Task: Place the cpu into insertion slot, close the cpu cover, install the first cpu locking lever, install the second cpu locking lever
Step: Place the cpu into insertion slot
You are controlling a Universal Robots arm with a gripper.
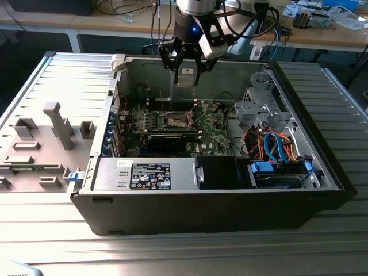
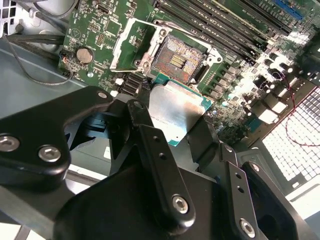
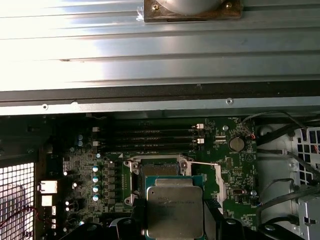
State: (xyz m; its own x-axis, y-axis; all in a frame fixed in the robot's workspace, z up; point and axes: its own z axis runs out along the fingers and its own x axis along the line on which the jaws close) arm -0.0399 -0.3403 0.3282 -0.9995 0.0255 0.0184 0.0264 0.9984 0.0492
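Gripper [image 1: 185, 75] hovers at the far side of the case [image 1: 218, 214], jaws clenched on the cpu [image 2: 176, 112]; a tilted or offset descent could damage the insertion slot [image 2: 177, 59].

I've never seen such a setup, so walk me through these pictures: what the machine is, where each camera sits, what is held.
The machine is a robot arm with a black pincer at its end. The exterior view comes from a camera off the arm: it shows an open computer case lying on a ribbed metal table, with a green circuit board inside. The two wrist views come from cameras riding on the arm, looking past the pincer. The pincer is shut on a small silvery square chip, held in the air above the board. On the board is the empty square socket with a dark centre; no chip sits in it yet.
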